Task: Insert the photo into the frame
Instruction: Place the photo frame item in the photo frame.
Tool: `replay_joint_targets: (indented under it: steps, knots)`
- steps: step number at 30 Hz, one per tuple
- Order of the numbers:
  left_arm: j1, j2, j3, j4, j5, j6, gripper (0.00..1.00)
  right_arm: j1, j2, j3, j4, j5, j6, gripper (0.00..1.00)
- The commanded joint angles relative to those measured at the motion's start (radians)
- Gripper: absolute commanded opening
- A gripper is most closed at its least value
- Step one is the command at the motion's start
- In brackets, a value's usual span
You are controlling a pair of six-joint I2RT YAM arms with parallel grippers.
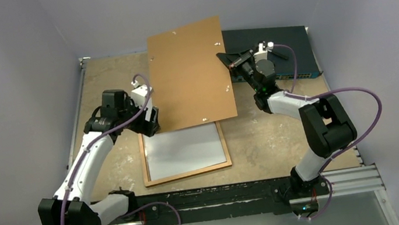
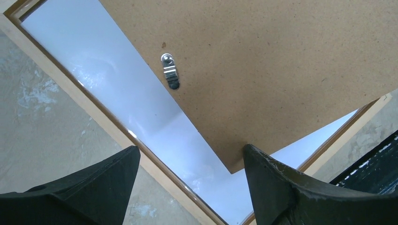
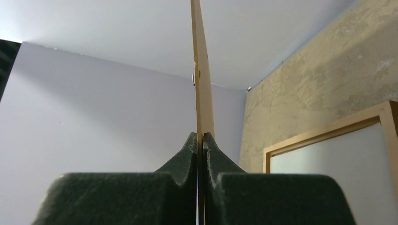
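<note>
The frame (image 1: 189, 174) lies flat on the table, an orange-brown wooden rectangle. Inside it a plain white sheet faces up, apparently the photo (image 1: 185, 150) with its back showing; its far part is hidden. My right gripper (image 1: 229, 61) is shut on the right edge of the brown backing board (image 1: 192, 75), which hangs tilted above the frame's far half. In the right wrist view the board (image 3: 202, 70) runs edge-on between the closed fingers (image 3: 209, 145). My left gripper (image 2: 189, 150) stands open over the frame rail (image 2: 108, 122), with the board's lower corner (image 2: 232, 168) beside its right finger.
A dark flat electronics box (image 1: 275, 40) sits at the back right, behind the right gripper. Metal clips (image 2: 170, 70) stick out from the board's face. Grey walls close in the table on three sides. A black rail (image 1: 226, 194) runs along the near edge.
</note>
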Motion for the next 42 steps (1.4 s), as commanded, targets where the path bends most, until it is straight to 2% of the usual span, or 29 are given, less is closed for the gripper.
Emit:
replay_joint_targets:
  steps: [1,9,11,16,20,28,30,35,42]
  knots:
    - [0.007,-0.035,0.073,-0.049,-0.06,0.04,0.8,0.002,-0.069,-0.026,0.115,-0.038,0.073,0.0]
    - [0.218,0.055,0.272,-0.136,0.047,0.113,0.85,-0.001,-0.123,-0.134,0.066,-0.14,0.04,0.0]
    - [0.242,0.075,0.294,-0.141,0.048,0.131,0.86,-0.001,-0.14,-0.162,0.06,-0.143,0.025,0.0]
    - [0.267,0.104,0.276,-0.116,0.031,0.137,0.88,0.0,-0.135,-0.216,0.116,-0.135,0.032,0.0]
    - [0.298,0.131,0.183,-0.041,-0.036,0.173,0.85,0.012,-0.101,-0.219,0.133,-0.14,0.034,0.0]
    - [0.411,0.263,0.049,0.038,-0.017,0.272,0.66,0.066,-0.012,-0.176,0.146,-0.116,0.023,0.0]
    - [0.417,0.274,0.011,0.062,-0.018,0.302,0.57,0.08,0.006,-0.167,0.148,-0.104,0.02,0.0]
    - [0.419,0.282,-0.068,0.092,0.006,0.338,0.45,0.108,0.033,-0.172,0.159,-0.072,0.021,0.0]
    - [0.42,0.287,-0.13,0.106,0.07,0.347,0.33,0.148,0.079,-0.174,0.19,-0.024,0.015,0.0]
